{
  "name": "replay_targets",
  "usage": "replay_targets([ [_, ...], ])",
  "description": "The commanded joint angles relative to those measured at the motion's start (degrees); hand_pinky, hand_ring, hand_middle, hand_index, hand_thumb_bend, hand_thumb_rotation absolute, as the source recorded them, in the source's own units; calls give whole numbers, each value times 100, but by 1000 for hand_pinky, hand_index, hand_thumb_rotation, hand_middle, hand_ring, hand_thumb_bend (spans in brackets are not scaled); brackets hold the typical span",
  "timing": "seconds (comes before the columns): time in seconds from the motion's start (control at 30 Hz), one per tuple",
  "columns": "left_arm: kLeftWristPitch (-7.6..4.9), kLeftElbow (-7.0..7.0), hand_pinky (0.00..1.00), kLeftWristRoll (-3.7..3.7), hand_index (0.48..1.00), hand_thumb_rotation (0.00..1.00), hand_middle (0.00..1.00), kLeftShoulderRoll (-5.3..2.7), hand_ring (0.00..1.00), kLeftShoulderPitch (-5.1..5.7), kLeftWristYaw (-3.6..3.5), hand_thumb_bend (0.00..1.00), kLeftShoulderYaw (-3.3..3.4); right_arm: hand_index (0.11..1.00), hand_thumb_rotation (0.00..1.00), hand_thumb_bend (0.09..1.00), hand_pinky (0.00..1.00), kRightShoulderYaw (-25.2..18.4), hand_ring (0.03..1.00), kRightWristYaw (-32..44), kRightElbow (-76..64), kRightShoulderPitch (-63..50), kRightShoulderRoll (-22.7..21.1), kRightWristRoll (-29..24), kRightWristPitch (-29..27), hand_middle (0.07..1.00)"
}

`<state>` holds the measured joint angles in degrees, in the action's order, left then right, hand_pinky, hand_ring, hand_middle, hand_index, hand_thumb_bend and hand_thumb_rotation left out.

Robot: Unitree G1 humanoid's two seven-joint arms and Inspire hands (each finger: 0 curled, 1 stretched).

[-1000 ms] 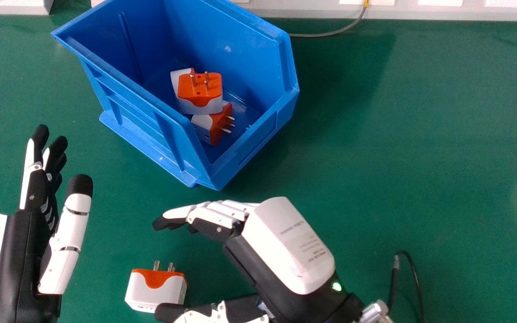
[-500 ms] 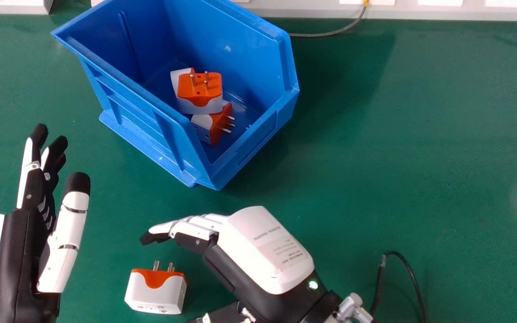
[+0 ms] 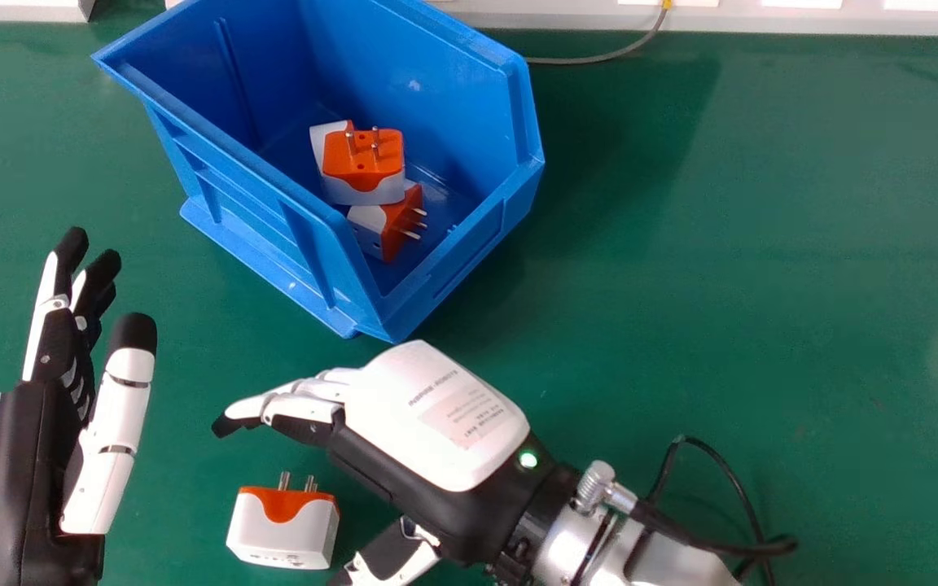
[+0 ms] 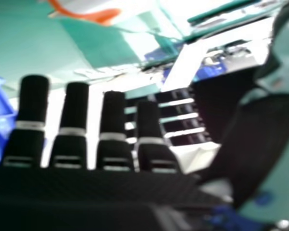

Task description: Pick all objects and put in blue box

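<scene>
Green desk point(image 3: 729, 244), blue box point(image 3: 453, 49) standing toward its far side; the box's far end runs out of the head view's top edge. Inside, a small heap of white-and-orange plugs. Upper plug point(image 3: 364, 167) has its prongs upward and covers most of a paler one point(image 3: 325, 145) behind it, of which only a white side and a sliver of orange show. Lower plug point(image 3: 396, 224) is tipped on its side, prongs toward the box's right wall, partly masked by the upper plug and the near rim.

One loose plug point(image 3: 283, 529) on the desk, in front of the box, fully in sight, two prongs pointing away from the robot. It lies between the hands, touching neither.

Right hand point(image 3: 428, 415): back of the palm uppermost, fingers open and stretched out just beyond the loose plug, nothing in them. Farther fingers overlap, hard to separate; thumb low, cut by the bottom edge. Left hand point(image 3: 17, 472): at the view's left, upright, fingers open and nearly straight, partly hiding one another; wrist cut off below.

Right hand view is badly blurred. Blue patch at the left edge, only a piece of the box. Orange-and-white shape cut by the top edge; which plug, cannot tell.
</scene>
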<state>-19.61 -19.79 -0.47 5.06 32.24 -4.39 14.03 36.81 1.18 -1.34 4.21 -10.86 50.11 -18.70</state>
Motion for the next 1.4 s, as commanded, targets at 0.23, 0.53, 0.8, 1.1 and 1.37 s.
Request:
replay_targets([
  [0.23, -19, -220, 978, -18, 966, 875, 943, 47, 947, 8, 28, 427, 69, 782, 299, 765, 571, 150, 716, -221, 270, 168, 336, 217, 380, 769],
  [0.53, 228, -446, 965, 123, 975, 868, 948, 30, 940, 90, 98, 422, 93, 785, 257, 753, 586, 190, 725, -217, 662, 383, 443, 123, 470, 772],
  [0.8, 273, -542, 956, 160, 973, 877, 944, 13, 935, 97, 131, 411, 109, 772, 230, 772, 592, 304, 724, -447, 942, 423, 594, 338, 824, 765],
  [1.1, 387, -660, 954, 175, 975, 878, 939, 18, 930, 124, 119, 396, 122, 780, 228, 741, 611, 569, 736, -499, 870, 213, 643, 602, 1426, 772],
  [1.37, 459, -659, 951, 180, 973, 873, 938, -2, 928, 67, 145, 401, 117, 776, 202, 742, 611, 634, 734, -336, 918, 268, 547, 585, 1450, 769],
])
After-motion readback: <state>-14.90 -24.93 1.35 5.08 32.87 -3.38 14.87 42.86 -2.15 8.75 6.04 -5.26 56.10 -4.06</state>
